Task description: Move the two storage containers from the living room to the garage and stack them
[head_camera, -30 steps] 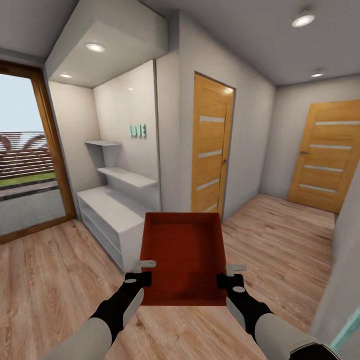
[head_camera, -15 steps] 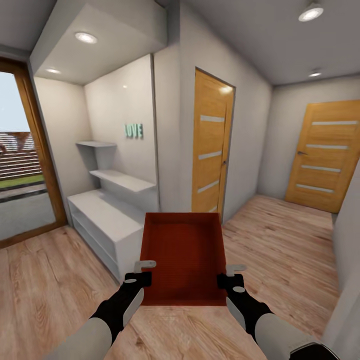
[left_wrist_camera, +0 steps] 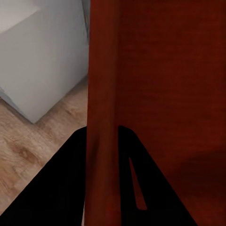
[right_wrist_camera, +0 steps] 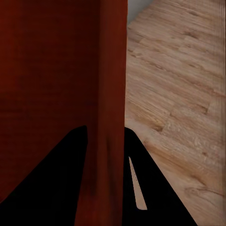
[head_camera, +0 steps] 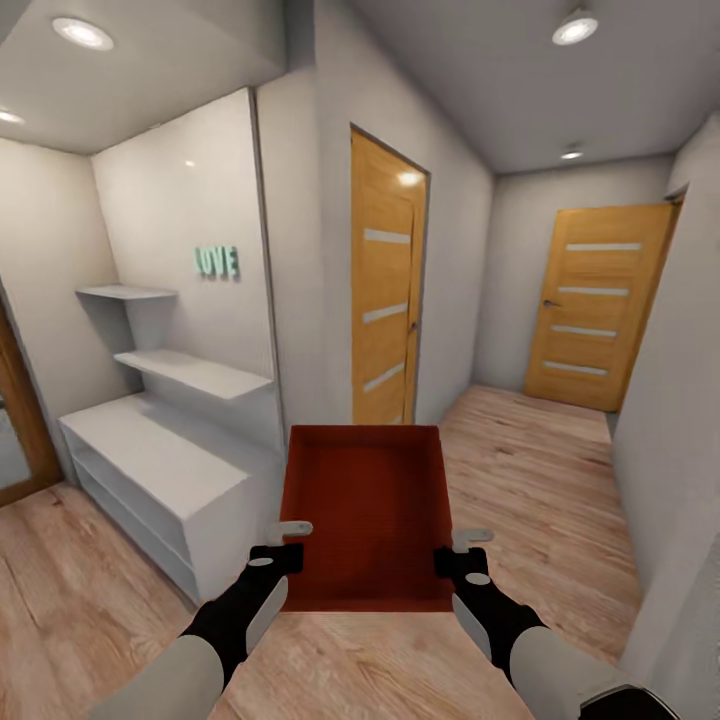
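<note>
The left gripper (head_camera: 290, 540) and right gripper (head_camera: 462, 548) were each clamped on a side wall of the orange-red rectangular lidless storage container (head_camera: 365, 515), held level between them above the light wood plank flooring (head_camera: 90, 600). Neither arm was nearer; its long axis ran straight ahead. It was empty. Just left stood a low white shelf cabinet (head_camera: 150, 460); beyond, the corridor led to two orange wooden doors (head_camera: 385, 285), probably toward the garage.
</note>
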